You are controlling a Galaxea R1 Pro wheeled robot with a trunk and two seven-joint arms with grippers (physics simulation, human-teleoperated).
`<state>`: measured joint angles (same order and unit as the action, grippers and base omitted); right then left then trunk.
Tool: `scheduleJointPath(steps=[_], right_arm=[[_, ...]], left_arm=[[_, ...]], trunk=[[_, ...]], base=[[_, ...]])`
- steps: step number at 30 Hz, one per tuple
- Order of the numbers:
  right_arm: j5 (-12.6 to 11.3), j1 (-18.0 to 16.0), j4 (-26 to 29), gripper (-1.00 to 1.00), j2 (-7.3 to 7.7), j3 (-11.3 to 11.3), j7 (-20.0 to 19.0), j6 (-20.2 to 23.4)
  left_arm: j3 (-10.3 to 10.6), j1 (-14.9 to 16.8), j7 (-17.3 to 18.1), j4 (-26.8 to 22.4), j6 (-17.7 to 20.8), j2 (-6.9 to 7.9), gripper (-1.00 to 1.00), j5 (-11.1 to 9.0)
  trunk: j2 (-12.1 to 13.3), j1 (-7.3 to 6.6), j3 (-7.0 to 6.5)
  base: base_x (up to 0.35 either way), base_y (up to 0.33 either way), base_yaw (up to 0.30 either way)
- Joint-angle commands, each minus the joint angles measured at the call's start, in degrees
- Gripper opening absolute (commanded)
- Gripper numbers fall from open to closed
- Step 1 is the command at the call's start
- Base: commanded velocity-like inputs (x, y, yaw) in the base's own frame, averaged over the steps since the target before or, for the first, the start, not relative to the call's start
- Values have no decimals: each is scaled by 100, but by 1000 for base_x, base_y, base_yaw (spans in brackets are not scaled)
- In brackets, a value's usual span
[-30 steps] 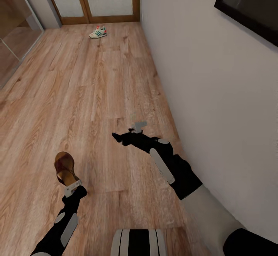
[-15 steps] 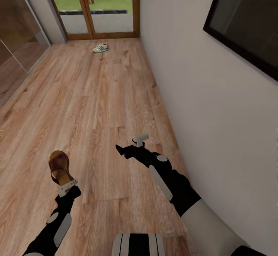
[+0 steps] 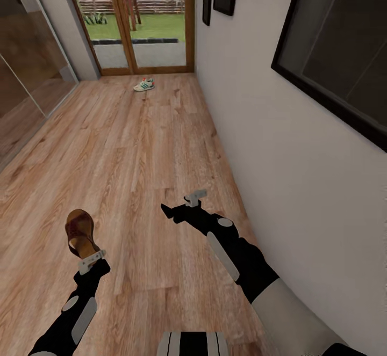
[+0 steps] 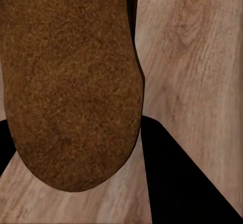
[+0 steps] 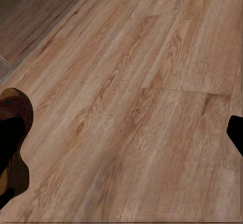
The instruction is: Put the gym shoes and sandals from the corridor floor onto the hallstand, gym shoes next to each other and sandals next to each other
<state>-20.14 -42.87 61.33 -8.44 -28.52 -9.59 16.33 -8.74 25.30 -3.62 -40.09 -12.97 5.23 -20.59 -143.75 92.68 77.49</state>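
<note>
left jaws grip a brown sandal above the floor; right jaws unreadable

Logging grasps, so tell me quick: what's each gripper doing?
Left gripper: shut on the sandal.
Right gripper: empty; open or shut cannot be told.

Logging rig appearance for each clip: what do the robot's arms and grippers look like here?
Both arms are black with pale grey oval and strip panels. The right arm widens into a light grey upper segment. The left gripper and right gripper have black fingers. No cables or markings are visible.
</note>
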Motion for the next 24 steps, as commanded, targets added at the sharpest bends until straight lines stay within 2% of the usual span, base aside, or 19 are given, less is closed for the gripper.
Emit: scheduleJointPath(steps=[1, 6, 15, 24], right_arm=[[-39, -2, -31, 100, 0, 1, -9, 29], [-42, -2, -94, 100, -10, -4, -13, 0], [-43, -2, -240, 100, -15, -4, -25, -340], [-43, -2, -255, 100, -12, -4, -34, -367]], left_arm=[[12, 1, -16, 1, -12, 3, -100, -24], [15, 1, -16, 1, -13, 4, -100, -24], [20, 1, -24, 2, -13, 2, -100, -16], [21, 1, -30, 3, -10, -5, -100, -15]], trunk=[[0, -3, -28], [7, -16, -184], [19, -39, -464], [31, -62, -743]], base=[[0, 0, 0], [0, 0, 0], [0, 0, 0], [0, 0, 0]])
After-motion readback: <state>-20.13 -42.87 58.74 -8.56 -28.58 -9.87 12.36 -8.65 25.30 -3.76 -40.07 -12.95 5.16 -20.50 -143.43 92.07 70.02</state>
